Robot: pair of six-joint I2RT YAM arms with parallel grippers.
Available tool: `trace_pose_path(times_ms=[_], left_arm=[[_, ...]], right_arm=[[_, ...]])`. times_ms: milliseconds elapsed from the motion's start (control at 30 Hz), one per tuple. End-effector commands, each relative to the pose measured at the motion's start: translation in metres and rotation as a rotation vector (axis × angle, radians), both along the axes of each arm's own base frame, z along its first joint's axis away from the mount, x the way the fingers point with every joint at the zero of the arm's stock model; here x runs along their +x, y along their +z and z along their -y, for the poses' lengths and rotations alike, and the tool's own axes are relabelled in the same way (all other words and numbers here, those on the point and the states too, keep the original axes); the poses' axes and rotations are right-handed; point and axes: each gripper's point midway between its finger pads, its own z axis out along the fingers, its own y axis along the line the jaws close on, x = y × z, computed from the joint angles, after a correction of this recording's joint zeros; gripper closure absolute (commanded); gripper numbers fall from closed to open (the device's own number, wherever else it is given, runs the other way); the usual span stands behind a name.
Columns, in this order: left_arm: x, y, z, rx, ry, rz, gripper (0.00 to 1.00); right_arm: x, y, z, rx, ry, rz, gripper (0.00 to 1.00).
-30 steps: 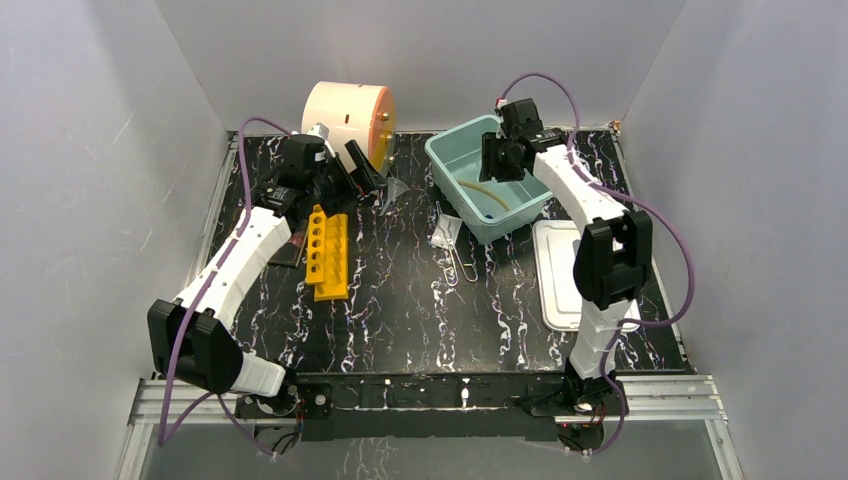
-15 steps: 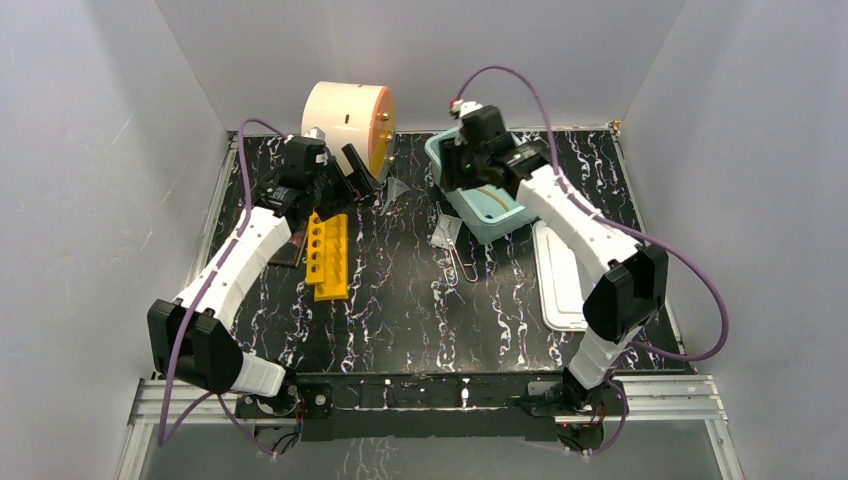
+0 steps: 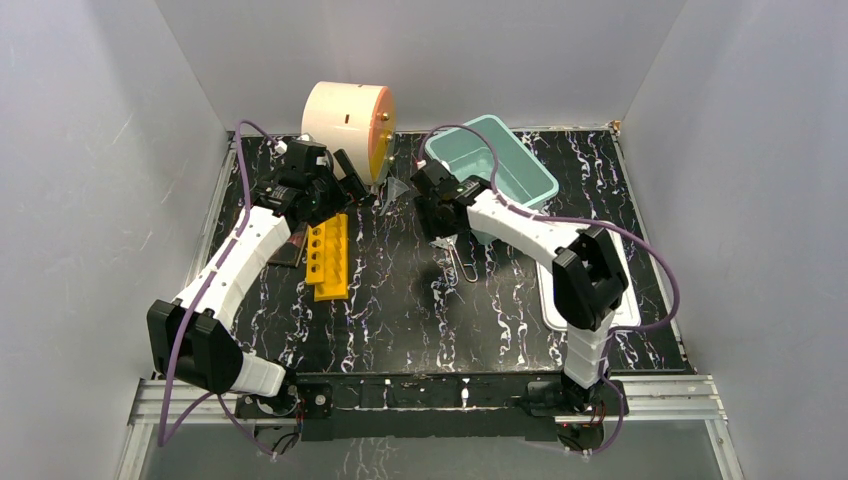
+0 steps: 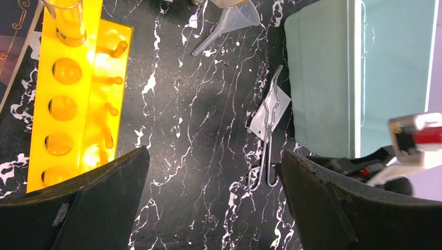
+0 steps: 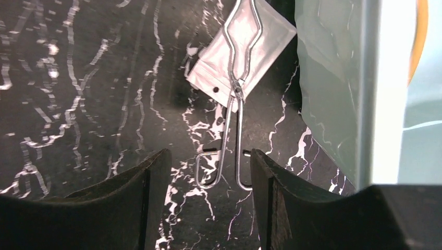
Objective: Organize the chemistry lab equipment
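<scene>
The yellow tube rack [image 3: 328,255] lies left of centre; in the left wrist view [image 4: 78,99] a clear glass tube [image 4: 65,21] stands in its end hole. A clear funnel [image 3: 395,190] [image 4: 229,21] lies by the drum. Wire metal tongs [image 3: 458,262] [image 5: 232,130] [image 4: 268,140] lie partly on a small white packet [image 5: 242,49] [image 4: 268,112]. My right gripper [image 3: 437,222] [image 5: 208,208] is open and empty, just above the tongs' looped handles. My left gripper [image 3: 352,178] [image 4: 213,208] is open and empty, above the mat between the rack and the tongs.
A teal bin [image 3: 520,165] [image 5: 333,78] stands right of the tongs, close to my right gripper. A white lid [image 3: 560,295] lies at the right. The cream drum with the orange face [image 3: 348,118] stands at the back. A dark card [image 3: 290,250] lies left of the rack.
My right arm has swung left and down from over the teal bin to just above the tongs. My left arm has barely moved.
</scene>
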Motion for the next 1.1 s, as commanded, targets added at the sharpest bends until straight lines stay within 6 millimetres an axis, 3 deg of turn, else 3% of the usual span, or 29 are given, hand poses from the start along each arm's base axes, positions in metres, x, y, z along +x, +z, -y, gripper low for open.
trace_pose_path(times_ms=[0, 133, 400, 633, 867, 1067], left_arm=[[-0.002, 0.023, -0.005, 0.001, 0.026, 0.051, 0.02], [-0.001, 0.024, -0.003, -0.006, 0.010, 0.057, 0.02], [0.000, 0.023, -0.001, -0.006, -0.002, 0.058, 0.02], [-0.001, 0.021, -0.001, -0.004, -0.003, 0.052, 0.02], [-0.002, 0.019, -0.001, -0.004, -0.007, 0.051, 0.02], [-0.002, 0.020, -0.002, -0.002, -0.004, 0.052, 0.02]], right_arm=[[0.004, -0.029, 0.014, -0.078, -0.054, -0.007, 0.34], [0.001, -0.058, 0.015, -0.110, -0.045, -0.041, 0.31], [-0.001, -0.080, 0.000, -0.062, 0.021, -0.074, 0.13], [-0.008, -0.097, -0.008, -0.030, 0.053, -0.133, 0.11], [-0.009, -0.103, -0.001, -0.043, 0.039, -0.142, 0.08], [-0.024, -0.105, -0.008, 0.011, 0.112, -0.189, 0.13]])
